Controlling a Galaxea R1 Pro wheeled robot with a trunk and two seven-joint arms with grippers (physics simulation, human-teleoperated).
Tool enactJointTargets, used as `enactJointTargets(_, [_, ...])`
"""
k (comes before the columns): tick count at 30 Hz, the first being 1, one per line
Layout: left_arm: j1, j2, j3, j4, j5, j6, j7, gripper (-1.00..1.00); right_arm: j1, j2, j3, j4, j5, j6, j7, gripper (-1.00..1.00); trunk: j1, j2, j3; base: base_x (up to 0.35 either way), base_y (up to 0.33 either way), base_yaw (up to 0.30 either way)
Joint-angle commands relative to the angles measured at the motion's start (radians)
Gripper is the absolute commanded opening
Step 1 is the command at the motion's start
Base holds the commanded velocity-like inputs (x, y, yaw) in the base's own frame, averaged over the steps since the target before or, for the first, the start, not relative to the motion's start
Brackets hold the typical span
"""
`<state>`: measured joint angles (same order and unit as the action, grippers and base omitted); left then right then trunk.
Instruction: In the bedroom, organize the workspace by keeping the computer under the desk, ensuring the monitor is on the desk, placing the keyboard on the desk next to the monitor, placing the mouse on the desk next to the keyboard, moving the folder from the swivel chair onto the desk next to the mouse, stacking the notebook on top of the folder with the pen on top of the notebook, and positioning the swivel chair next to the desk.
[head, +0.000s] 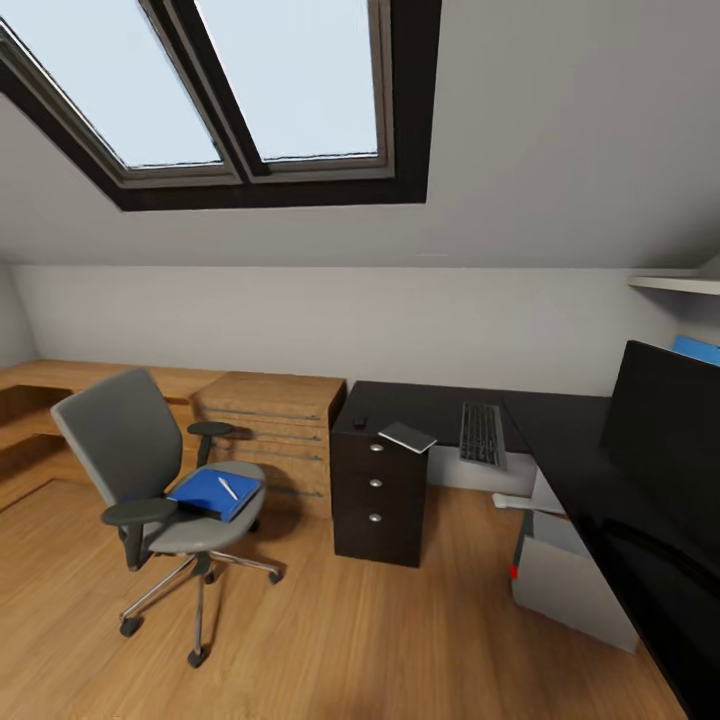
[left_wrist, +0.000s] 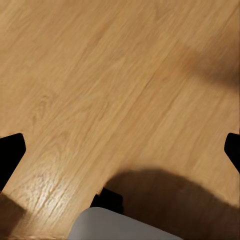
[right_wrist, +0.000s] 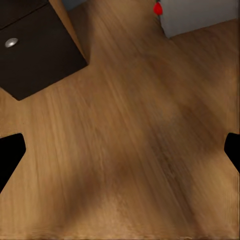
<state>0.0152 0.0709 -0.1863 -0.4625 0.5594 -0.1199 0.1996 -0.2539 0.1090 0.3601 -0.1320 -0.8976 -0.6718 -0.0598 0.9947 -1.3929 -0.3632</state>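
The blue folder is sitting on the swivel chair seat with the pen lying on top of it. The chair is left of the black desk, apart from it. On the desk: mouse, notebook, keyboard, monitor at the right. The grey computer stands on the floor under the desk. Both grippers' fingers are spread wide over bare wood floor, holding nothing.
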Motion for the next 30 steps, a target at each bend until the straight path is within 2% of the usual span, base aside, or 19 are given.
enactJointTargets(1, [0.0, 0.001, -0.008, -0.002, 0.008, -0.003, 0.008, 1.0, 0.0, 0.0, 0.008, 0.0, -0.004, -0.003, -0.006, 1.0, -0.001, -0.001, -0.001, -0.34, 0.0, 0.012])
enactJointTargets(12, [0.0, -0.001, -0.008, -0.002, 0.008, -0.003, 0.008, 1.0, -0.001, 0.0, 0.008, 0.002, -0.004, -0.001, -0.005, 1.0, -0.001, -0.001, -0.001, -0.34, 0.0, 0.002])
enactJointTargets(22, [0.0, -0.013, -0.008, -0.001, -0.012, -0.003, 0.008, 1.0, 0.0, -0.001, 0.009, 0.007, -0.004, 0.0, -0.005, 1.0, -0.001, -0.001, -0.001, -0.34, -0.01, 0.0])
enactJointTargets(30, [0.0, -0.013, -0.008, -0.001, -0.013, -0.003, 0.008, 1.0, -0.001, -0.001, 0.011, 0.027, -0.003, 0.0, -0.006, 1.0, -0.001, -0.001, -0.001, -0.338, -0.019, 0.0])
